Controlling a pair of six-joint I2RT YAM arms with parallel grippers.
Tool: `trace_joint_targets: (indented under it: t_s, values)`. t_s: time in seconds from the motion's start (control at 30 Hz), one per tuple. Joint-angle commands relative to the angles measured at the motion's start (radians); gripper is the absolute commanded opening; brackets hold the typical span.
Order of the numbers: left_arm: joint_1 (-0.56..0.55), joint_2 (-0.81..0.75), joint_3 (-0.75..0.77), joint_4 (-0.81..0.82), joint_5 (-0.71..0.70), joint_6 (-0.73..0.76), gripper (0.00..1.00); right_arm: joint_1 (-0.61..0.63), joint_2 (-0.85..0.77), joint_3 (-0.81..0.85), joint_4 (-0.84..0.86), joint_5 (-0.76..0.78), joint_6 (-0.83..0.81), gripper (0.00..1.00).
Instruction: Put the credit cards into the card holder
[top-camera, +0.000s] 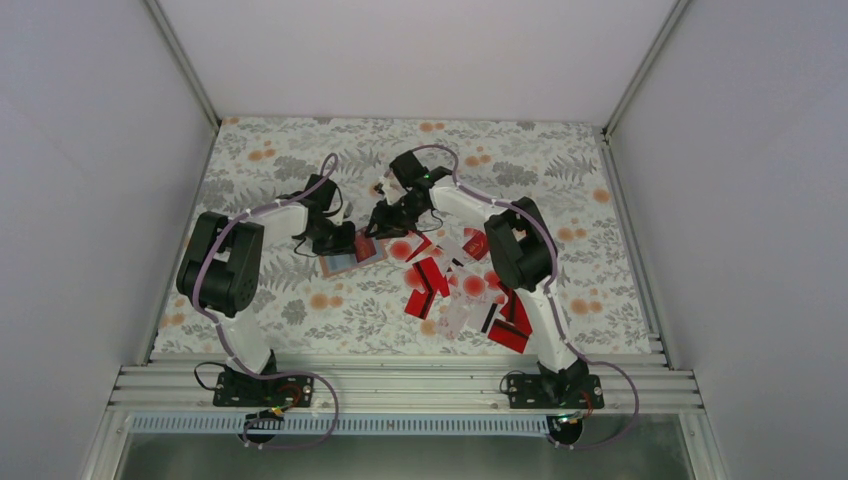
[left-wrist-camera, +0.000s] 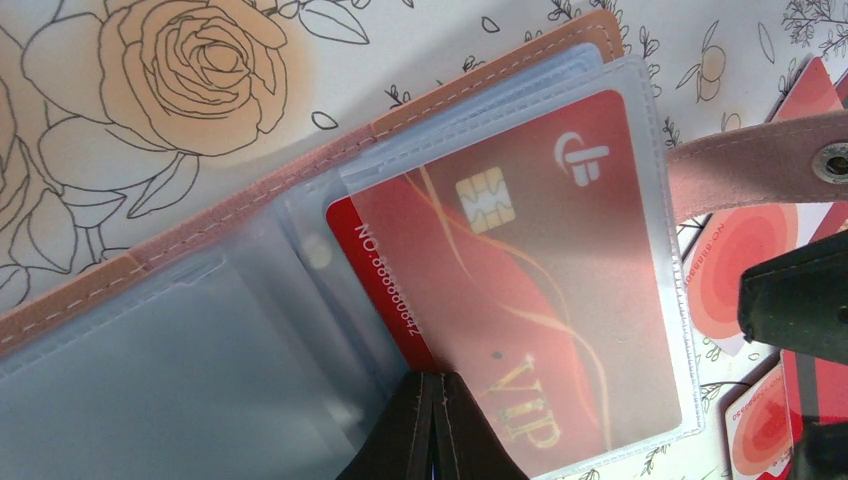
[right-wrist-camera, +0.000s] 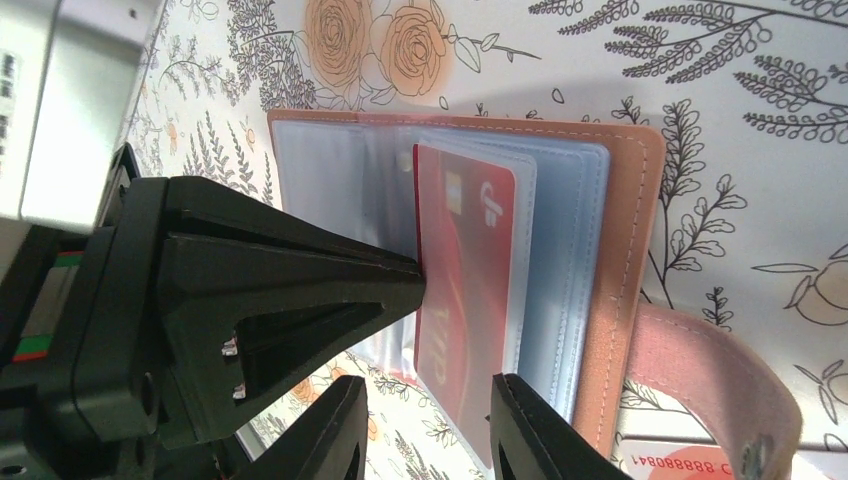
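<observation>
The card holder (top-camera: 352, 255) lies open on the flowered cloth, tan leather outside (right-wrist-camera: 625, 250), clear sleeves inside. A red VIP credit card (left-wrist-camera: 520, 260) sits partly inside one sleeve, its left edge sticking out. My left gripper (left-wrist-camera: 440, 380) is shut, and its tip (right-wrist-camera: 410, 270) touches that card's edge at the sleeve mouth. My right gripper (right-wrist-camera: 430, 400) is open just beyond the holder's edge, with the corner of the card's sleeve (right-wrist-camera: 470, 300) lying short of its fingertips and no grip showing. More credit cards (top-camera: 460, 285), red and white, lie scattered to the right.
The holder's pink snap strap (left-wrist-camera: 740, 165) sticks out toward the loose cards (left-wrist-camera: 740, 270). The two grippers (top-camera: 340, 238) (top-camera: 385, 218) are close together over the holder. White walls stand around the table.
</observation>
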Motion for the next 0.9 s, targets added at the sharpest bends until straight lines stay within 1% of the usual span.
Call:
trace_joint_targets:
  t_s: [0.0,0.6,0.87]
  values:
    - [-0.008,0.036,-0.025,0.021,-0.007,0.016,0.02,0.015,0.014,0.002,0.013,-0.015,0.001,0.32]
    - [-0.009,0.034,-0.031,0.027,-0.002,0.016,0.02,0.028,0.054,0.007,-0.003,-0.013,0.005,0.33]
    - [-0.009,0.033,-0.031,0.025,-0.002,0.018,0.02,0.028,0.004,-0.015,-0.003,0.063,0.008,0.35]
